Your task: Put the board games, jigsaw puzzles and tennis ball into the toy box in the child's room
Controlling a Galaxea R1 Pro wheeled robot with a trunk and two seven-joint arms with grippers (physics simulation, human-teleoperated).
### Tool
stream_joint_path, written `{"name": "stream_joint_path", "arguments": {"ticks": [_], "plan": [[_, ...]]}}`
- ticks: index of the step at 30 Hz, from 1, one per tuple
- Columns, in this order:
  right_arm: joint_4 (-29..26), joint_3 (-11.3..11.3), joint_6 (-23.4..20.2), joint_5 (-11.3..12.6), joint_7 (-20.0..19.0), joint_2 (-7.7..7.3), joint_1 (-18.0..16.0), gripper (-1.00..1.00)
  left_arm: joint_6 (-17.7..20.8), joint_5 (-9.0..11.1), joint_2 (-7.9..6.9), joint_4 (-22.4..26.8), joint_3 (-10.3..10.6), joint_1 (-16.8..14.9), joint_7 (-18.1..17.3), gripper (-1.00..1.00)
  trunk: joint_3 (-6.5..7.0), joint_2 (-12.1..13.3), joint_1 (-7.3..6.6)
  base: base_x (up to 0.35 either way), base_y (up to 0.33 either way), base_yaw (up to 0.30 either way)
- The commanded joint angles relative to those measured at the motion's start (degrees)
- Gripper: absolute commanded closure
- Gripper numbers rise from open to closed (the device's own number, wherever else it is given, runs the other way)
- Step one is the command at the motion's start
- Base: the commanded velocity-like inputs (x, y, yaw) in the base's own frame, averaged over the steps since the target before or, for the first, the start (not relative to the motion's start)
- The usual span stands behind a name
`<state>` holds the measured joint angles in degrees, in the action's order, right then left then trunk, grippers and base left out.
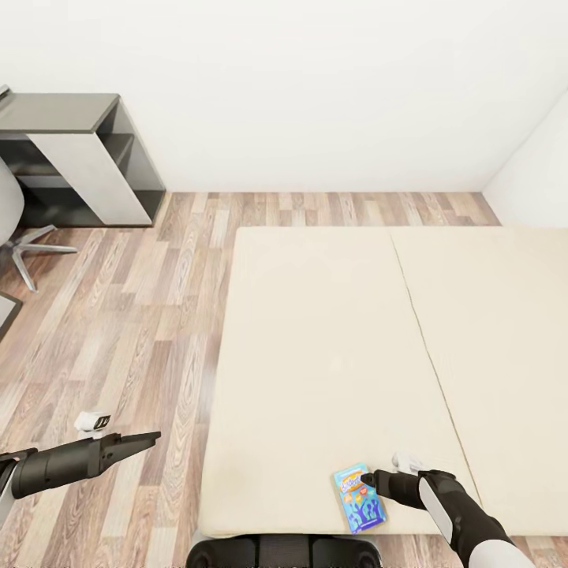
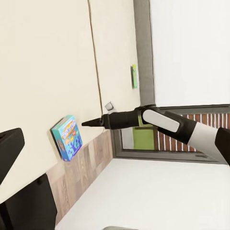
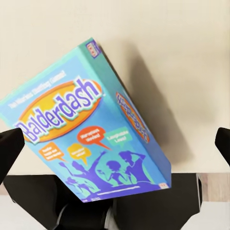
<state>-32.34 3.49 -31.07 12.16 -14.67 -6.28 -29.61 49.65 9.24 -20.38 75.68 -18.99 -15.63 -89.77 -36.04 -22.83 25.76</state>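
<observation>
A blue board game [image 1: 360, 498] with "Balderdash" on its lid [image 3: 81, 129] lies on the beige bed [image 1: 315, 355], close to the mattress's near edge. My right gripper [image 1: 369, 479] hovers at the box's far right corner. It is open, its fingertips [image 3: 10, 146] spread wide to either side of the box without touching it. A thin green board game [image 2: 134, 76] lies at the mattress's far side by the dark frame. My left gripper [image 1: 154, 435] hangs open over the wood floor left of the bed, holding nothing.
A small white camera [image 1: 406, 459] sits on my right arm, and another [image 1: 95, 422] sits on my left arm. A dark grey cabinet [image 1: 79, 150] and a chair base [image 1: 31, 252] stand at the far left.
</observation>
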Motion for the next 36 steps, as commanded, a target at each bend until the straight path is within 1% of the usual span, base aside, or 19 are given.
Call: {"name": "stream_joint_path", "arguments": {"ticks": [1, 4, 5, 7, 15, 24, 36], "plan": [[-0.08, 0.12, -0.32, -0.03, -0.18, 0.03, -0.01, -1.0, 0.59, -0.06, -0.01, 0.03, 0.0, -0.02, -0.23, -1.0, -0.14, -0.09, 0.03, 0.0, 0.0, 0.0], [-0.08, -0.63, -0.23, -0.46, -0.19, -0.01, -0.01, -1.0, 0.57, -0.11, -0.01, 0.04, -0.01, -0.02, -0.23, -1.0, -0.35, -0.09, 0.03, 0.0, 0.0, 0.0], [-0.07, -1.34, -0.16, -0.71, -0.19, 0.01, -0.01, -1.0, 0.56, -0.14, -0.01, 0.04, 0.0, -0.02, -0.23, -1.0, -0.42, -0.09, 0.03, 0.0, 0.0, 0.0], [-0.08, -2.04, -0.12, -0.88, -0.19, 0.02, -0.01, -1.0, 0.55, -0.16, -0.01, 0.03, 0.0, -0.01, -0.23, -1.0, -0.56, -0.09, 0.03, 0.0, 0.0, 0.0], [-0.06, -3.65, -0.06, -1.11, -0.19, 0.1, -0.01, -1.0, 0.54, -0.13, 0.04, 0.01, 0.02, -0.01, -0.23, -1.0, -1.12, -0.09, 0.03, 0.0, 0.0, 0.0], [-0.08, -4.16, -0.04, -1.11, -0.19, 0.18, -0.01, -1.0, 0.54, -0.17, 0.03, 0.0, 0.01, -0.01, -0.23, -1.0, -1.75, -0.09, 0.03, 0.0, 0.0, 0.0], [-0.09, -4.22, 0.26, -1.08, -0.19, 0.38, -0.01, -1.0, 0.49, -0.19, 0.0, 0.0, 0.01, -0.01, -0.23, -1.0, -2.6, -0.09, 0.03, 0.0, 0.0, 0.0]]}}
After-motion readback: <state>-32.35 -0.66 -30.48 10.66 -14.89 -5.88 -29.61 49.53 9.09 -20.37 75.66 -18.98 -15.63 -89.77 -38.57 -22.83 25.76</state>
